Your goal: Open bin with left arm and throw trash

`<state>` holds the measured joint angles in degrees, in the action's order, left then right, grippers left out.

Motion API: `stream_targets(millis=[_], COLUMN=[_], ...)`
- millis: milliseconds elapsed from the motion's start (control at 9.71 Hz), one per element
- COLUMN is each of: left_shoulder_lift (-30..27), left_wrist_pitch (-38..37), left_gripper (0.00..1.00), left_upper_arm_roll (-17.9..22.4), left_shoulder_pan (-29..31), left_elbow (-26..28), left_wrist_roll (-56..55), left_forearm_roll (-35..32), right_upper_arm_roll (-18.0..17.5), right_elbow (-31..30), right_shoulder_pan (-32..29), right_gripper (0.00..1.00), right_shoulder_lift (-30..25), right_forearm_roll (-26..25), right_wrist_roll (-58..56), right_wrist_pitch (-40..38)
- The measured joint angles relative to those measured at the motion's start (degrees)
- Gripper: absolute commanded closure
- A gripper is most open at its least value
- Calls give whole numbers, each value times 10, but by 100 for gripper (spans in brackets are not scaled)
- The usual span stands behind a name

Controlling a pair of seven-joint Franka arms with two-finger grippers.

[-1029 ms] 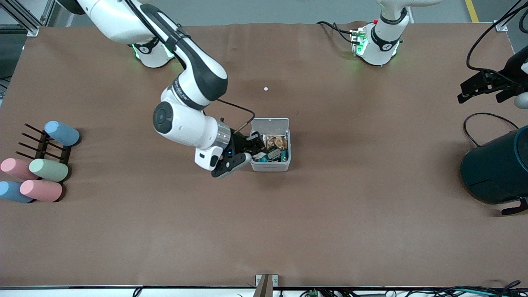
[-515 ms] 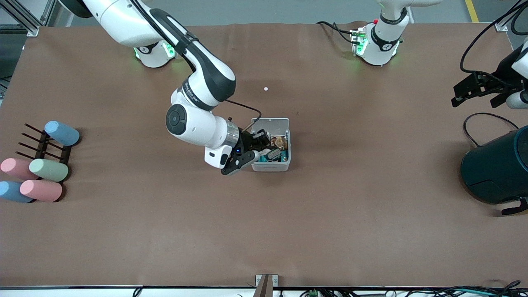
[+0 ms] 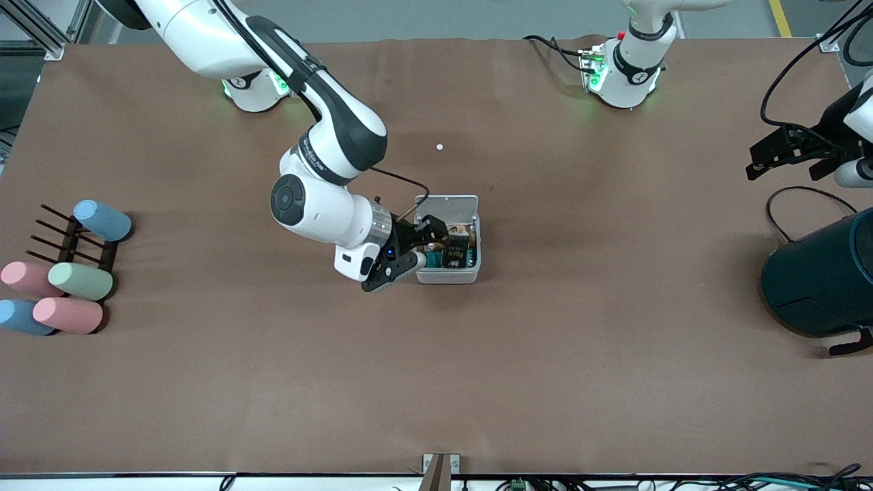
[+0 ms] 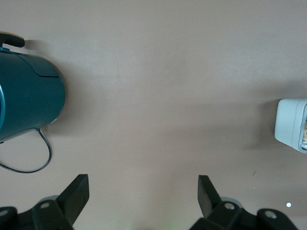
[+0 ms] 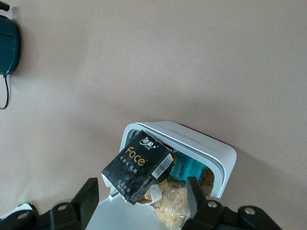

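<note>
Our right gripper [image 3: 431,243] hangs over the open bin [image 3: 448,275] with fingers spread wide, gripping nothing; just below them the black printed packet [image 5: 138,167] lies tilted in the bin atop other wrappers. Our left gripper [image 4: 143,199] waits wide open and empty over the table's left-arm end, near the teal drum [image 4: 28,99]

White square bin [image 3: 448,275] near middle of counter, lid [image 3: 447,204] open and tipped back, already holding teal and yellowish wrappers. Black printed packet [image 5: 138,167] lies tilted inside, over bin's rim.
</note>
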<state>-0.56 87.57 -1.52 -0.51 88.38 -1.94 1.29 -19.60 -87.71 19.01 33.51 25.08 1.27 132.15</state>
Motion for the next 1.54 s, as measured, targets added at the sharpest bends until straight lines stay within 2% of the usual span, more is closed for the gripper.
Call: stream_targets(millis=[206, 515, 824, 1235, 1441, 1544], left_shoulder_lift=[0, 0, 1, 1, 2, 2], left_wrist_pitch=[0, 0, 0, 0, 0, 0], left_gripper=[0, 0, 0, 0, 0, 0], left_upper_arm_roll=[0, 0, 0, 0, 0, 0], left_shoulder_pan=[6, 6, 6, 6, 6, 6], left_elbow=[3, 3, 3, 3, 3, 4], left_wrist_roll=[0, 0, 0, 0, 0, 0], left_forearm_roll=[0, 0, 0, 0, 0, 0], right_upper_arm_roll=[0, 4, 6, 7, 21, 40], right_elbow=[0, 0, 4, 12, 12, 13], right_shoulder_pan=[0, -10, -50, -144, -186, -196], right_gripper=[17, 10, 2, 1, 1, 0], right_shoulder_lift=[0, 0, -4, -32, -50, -68], right_forearm_roll=[0, -3, -57, -158, -164, -165], right_wrist_roll=[0, 0, -2, -47, -84, -89], right_wrist_pitch=[0, 0, -40, -144, -181, -199])
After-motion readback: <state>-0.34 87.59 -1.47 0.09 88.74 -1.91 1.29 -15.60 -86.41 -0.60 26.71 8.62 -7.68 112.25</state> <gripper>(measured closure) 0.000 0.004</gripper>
